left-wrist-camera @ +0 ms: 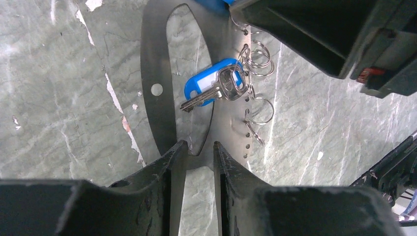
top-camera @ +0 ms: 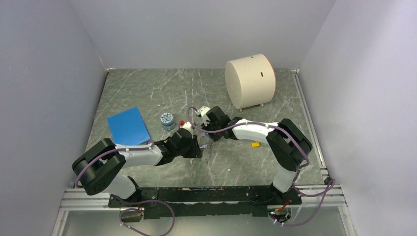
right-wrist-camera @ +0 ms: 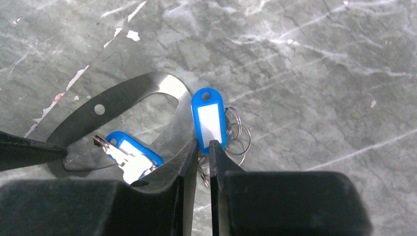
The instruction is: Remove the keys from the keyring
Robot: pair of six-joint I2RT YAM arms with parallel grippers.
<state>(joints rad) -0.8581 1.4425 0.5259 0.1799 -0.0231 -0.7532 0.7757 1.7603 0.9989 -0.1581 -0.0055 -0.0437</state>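
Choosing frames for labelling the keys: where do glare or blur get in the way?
Right wrist view: glare whitens the key and part of the keyring; the right tool is dark and soft. Left wrist view: the key is sharp, the left tool blurred. Top view: even light, keys too small to resolve.

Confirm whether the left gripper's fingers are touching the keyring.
Touching. The left wrist view shows the left gripper with fingers apart at the near end of the keyring.
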